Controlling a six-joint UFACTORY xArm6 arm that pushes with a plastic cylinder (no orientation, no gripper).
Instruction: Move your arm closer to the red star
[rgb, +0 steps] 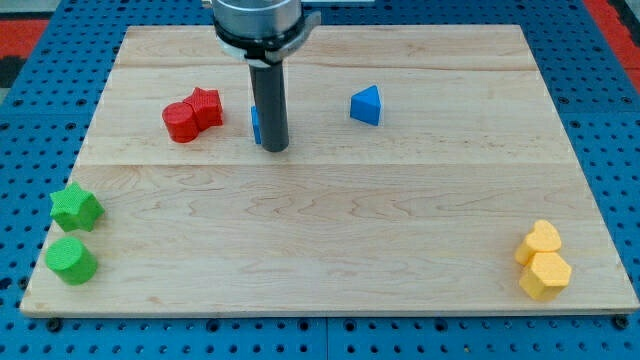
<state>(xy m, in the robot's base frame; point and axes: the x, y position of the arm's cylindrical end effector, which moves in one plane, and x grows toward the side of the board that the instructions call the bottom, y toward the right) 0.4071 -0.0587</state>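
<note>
The red star (207, 105) lies near the board's upper left, touching a red round block (182, 122) on its lower left. My rod comes down from the view's top and my tip (275, 147) rests on the board right of the red star, a short gap away. A blue block (256, 123) is mostly hidden behind the rod; its shape cannot be made out.
A blue triangular block (367, 105) lies right of the rod. A green star (75, 207) and a green round block (70, 260) sit at the left edge. Two yellow blocks (543, 260) touch at the lower right. The wooden board (330, 220) ends on a blue pegboard.
</note>
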